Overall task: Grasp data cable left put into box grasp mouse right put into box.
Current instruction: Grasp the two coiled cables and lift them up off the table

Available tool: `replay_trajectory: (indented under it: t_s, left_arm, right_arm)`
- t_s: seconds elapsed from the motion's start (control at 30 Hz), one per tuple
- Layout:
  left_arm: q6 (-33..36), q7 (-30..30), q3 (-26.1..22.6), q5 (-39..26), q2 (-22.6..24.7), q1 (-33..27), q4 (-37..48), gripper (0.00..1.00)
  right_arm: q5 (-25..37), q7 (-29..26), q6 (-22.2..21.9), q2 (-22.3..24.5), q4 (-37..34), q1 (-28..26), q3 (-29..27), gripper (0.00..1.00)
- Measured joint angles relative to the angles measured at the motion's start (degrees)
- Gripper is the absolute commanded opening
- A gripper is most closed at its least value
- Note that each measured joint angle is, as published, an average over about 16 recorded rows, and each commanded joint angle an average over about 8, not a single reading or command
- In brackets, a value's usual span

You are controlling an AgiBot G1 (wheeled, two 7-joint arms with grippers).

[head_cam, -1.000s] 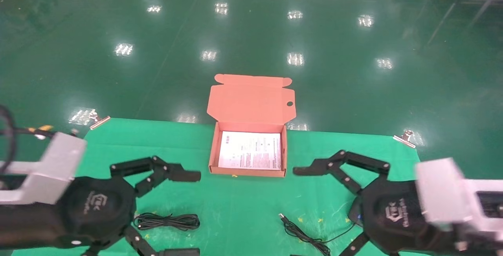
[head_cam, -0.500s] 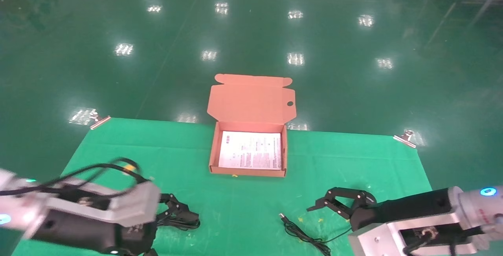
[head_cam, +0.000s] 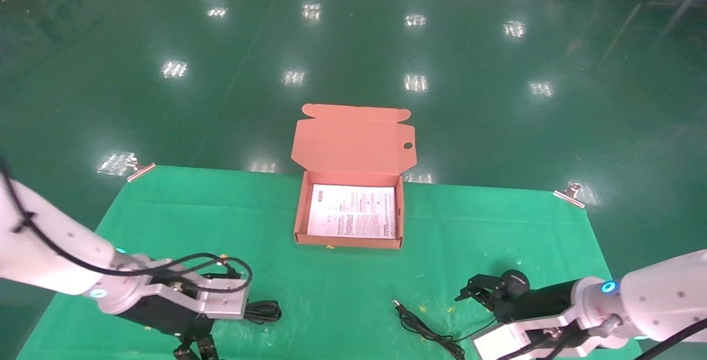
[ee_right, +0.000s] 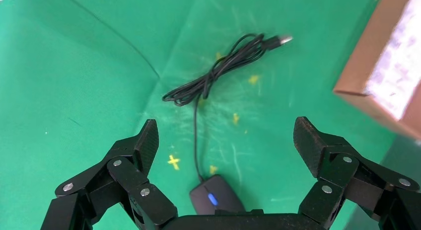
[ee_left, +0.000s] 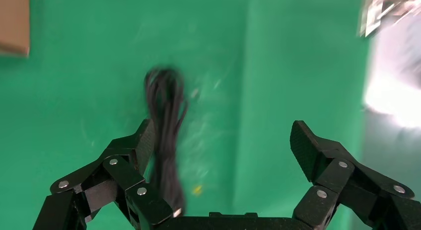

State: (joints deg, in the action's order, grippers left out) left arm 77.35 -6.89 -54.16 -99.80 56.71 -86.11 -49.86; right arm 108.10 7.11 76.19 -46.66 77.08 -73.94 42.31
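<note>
Both arms were down low over the green cloth (head_cam: 353, 288). The left gripper (ee_left: 223, 145) hung with its fingers spread wide right above the data cable (ee_left: 166, 135), one finger (ee_left: 131, 155) just beside the bundle, not gripping it. In the head view the data cable (head_cam: 264, 311) poked out from under the left arm at the near left of the cloth. On the other side, the right gripper (ee_right: 226, 140) was also spread wide, poised over the mouse (ee_right: 216, 201), which lay on the cloth with its blue spot up. Its loose cord (ee_right: 218, 68) trailed away toward the box (ee_right: 382, 81). The box (head_cam: 301, 211) sat open at the far middle, a printed sheet (head_cam: 352, 211) flat inside.
</note>
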Motion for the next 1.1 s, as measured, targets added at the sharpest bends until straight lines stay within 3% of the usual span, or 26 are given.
replay_trajectory:
  t_s: [0.23,0.5,1.0,1.07,1.1]
  left_arm:
    - [-6.3,0.0,-1.6,-5.7,2.7,0.4,3.7,1.00]
    - [-10.3,0.0,-1.5,-7.0,4.8,0.8,9.0,1.00]
    - [-12.4,4.2,0.3,-3.7,8.2,0.4,21.7,0.99]
    - [-12.5,5.1,0.6,-3.1,8.5,0.3,23.3,0.80]
    - [-12.6,5.5,0.8,-2.9,8.7,0.2,24.1,0.67]
  right_arm:
    - [4.8,-6.6,-3.0,-3.0,-2.0,2.1,1.0,1.00]
    - [6.2,-12.5,-4.3,-7.1,-7.4,2.3,1.3,1.00]
    - [7.4,-13.7,-7.8,-13.1,-18.9,1.7,1.7,1.00]
    - [7.6,-13.4,-8.5,-13.5,-19.9,1.8,1.8,0.97]
    - [7.7,-13.2,-8.8,-13.7,-20.3,1.9,1.8,0.87]
